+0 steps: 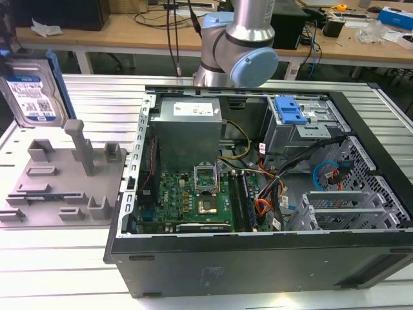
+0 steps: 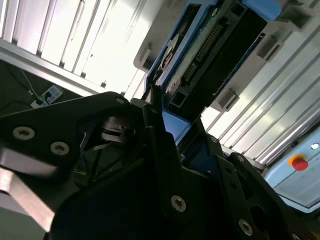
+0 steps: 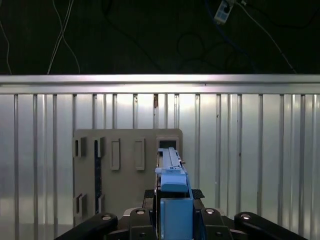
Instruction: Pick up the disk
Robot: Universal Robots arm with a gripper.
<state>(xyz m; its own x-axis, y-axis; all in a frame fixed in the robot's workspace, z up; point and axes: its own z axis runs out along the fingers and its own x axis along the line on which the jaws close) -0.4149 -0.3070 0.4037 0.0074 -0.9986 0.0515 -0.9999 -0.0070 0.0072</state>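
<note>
Disk (image 1: pixel 32 97) sits upright at the exterior view's left, raised above the grey fixture (image 1: pixel 61 184) on the table (image 1: pixel 58 271). End effector (image 3: pixel 172 212) is clamped on its blue-railed edge in both wrist views. Open computer case (image 1: pixel 258 194) stands beside the fixture.

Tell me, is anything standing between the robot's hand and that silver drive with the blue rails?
Nothing visible does. In the first wrist view the hand already has its fingers against the flat silver-grey metal hard drive with blue plastic rails, edge-on above the grey plastic fixture plate. The exterior view shows the drive lifted clear of that plate.
</note>
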